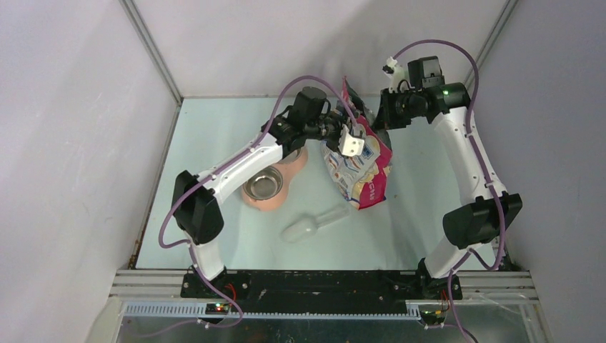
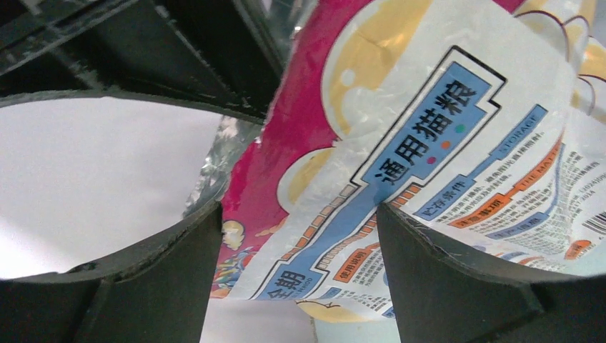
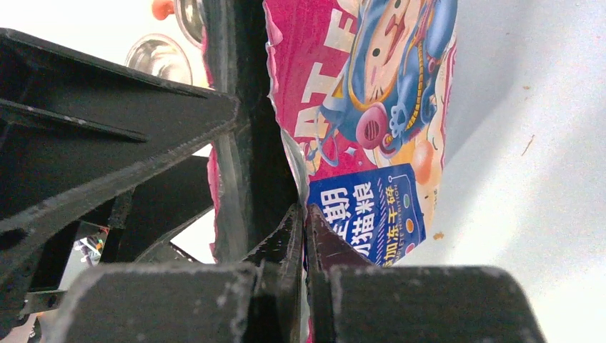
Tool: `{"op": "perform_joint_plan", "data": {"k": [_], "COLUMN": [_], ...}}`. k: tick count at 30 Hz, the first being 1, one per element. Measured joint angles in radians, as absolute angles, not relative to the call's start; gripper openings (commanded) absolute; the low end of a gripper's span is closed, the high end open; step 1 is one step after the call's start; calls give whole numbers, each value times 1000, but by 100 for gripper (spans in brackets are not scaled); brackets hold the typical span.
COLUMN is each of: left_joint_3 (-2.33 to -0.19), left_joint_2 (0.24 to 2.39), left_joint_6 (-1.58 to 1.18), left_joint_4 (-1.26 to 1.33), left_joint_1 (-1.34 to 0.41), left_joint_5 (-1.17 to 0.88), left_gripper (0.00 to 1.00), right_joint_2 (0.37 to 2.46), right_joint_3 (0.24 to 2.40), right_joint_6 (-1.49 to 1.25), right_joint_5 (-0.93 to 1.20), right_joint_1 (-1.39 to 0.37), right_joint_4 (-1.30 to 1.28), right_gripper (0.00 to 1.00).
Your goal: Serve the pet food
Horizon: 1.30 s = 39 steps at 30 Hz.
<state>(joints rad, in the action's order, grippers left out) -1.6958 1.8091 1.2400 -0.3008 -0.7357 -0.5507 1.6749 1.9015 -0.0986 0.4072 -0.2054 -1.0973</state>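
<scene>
No pet food shows; the kibble is hidden, presumably inside the pink-white-blue printed bag [image 1: 363, 175]. The bag stands tilted at the table's middle back. My right gripper [image 1: 380, 118] is shut on the bag's torn top edge; in the right wrist view the fingertips [image 3: 304, 214] pinch the foil edge of the bag [image 3: 371, 107]. My left gripper [image 1: 350, 143] is open beside the bag's upper face. In the left wrist view its fingers [image 2: 300, 236] stand wide apart with the printed bag [image 2: 429, 143] right in front of them.
A pink feeder [image 1: 282, 196] with a steel bowl [image 1: 263, 186] lies left of the bag, partly under my left arm. A translucent plastic scoop [image 1: 314, 223] lies on the table in front of the bag. White walls enclose the table.
</scene>
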Motion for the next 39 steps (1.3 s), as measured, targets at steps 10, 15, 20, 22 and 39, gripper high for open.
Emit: {"op": "perform_joint_plan", "data": {"k": [10, 15, 20, 22, 39], "left_joint_3": [-1755, -1789, -1798, -1795, -1851], "left_joint_2": [1811, 1811, 1811, 1813, 1787], "left_joint_6": [1461, 1539, 1542, 1529, 903], "left_joint_4": [-499, -558, -521, -469, -330], "left_joint_1": [-738, -739, -731, -721, -607], "left_joint_5": [-528, -474, -387, -374, -221], "left_gripper": [29, 1, 0, 0, 78], "right_joint_2": [1675, 1681, 1712, 1713, 1654], "right_joint_3": [1899, 1910, 1983, 1997, 1925], "right_joint_6": [-97, -98, -118, -142, -200], "right_joint_5": [405, 364, 283, 242, 241], "right_joint_1": [-222, -231, -231, -220, -217], "right_joint_4": [-1098, -1098, -1102, -1102, -1073], "right_gripper": [0, 0, 0, 0, 43]}}
